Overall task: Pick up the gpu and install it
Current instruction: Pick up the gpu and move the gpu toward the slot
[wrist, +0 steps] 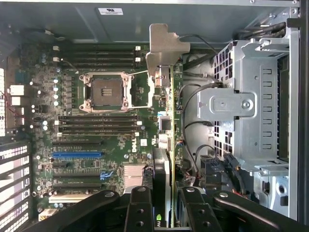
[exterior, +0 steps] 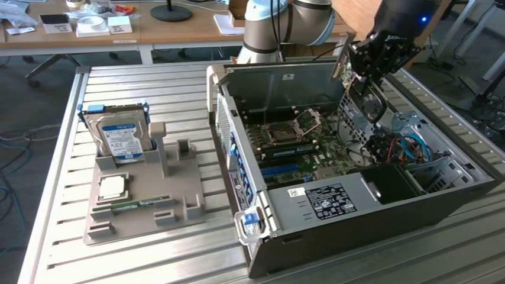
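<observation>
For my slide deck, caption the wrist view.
Gripper holds the gpu edge-on above the motherboard of the open computer case.

GPU [exterior: 361, 94]: thin dark circuit card w/ round black fan [exterior: 371, 105] on one face and silver metal bracket [wrist: 164, 46] at one end. State: lifted, clamped between gripper [wrist: 166, 198] fingers, one per face. Pose: on edge, bracket end away from the gripper. Pos.: over the open PC case [exterior: 442, 207], along the mainboard [wrist: 96, 145] edge nearest the drive cage [wrist: 251, 106].
</observation>
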Available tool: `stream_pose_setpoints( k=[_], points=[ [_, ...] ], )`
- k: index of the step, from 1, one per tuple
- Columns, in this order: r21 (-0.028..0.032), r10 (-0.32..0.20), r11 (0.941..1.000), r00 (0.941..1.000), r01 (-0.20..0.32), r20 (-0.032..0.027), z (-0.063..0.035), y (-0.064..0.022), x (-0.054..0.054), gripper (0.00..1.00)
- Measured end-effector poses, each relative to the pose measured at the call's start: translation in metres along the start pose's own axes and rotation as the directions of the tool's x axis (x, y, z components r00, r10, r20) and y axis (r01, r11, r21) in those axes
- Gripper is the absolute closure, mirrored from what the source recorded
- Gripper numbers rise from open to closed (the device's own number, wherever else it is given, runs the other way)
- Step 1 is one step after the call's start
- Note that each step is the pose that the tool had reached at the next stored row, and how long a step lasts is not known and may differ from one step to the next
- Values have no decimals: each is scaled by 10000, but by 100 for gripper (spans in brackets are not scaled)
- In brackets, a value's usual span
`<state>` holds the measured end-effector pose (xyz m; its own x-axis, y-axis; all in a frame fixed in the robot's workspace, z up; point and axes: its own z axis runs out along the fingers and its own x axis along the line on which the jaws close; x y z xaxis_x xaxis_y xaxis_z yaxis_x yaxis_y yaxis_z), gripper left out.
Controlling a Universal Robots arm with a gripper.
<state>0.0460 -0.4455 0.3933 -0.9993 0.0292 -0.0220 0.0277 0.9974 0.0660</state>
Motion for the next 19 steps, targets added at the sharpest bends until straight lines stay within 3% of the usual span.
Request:
stream_pose_setpoints(
  k=[19],
  points=[
    [-1, -2, 10000, 10000, 2, 0, 38, -3, 0, 73]
  ],
)
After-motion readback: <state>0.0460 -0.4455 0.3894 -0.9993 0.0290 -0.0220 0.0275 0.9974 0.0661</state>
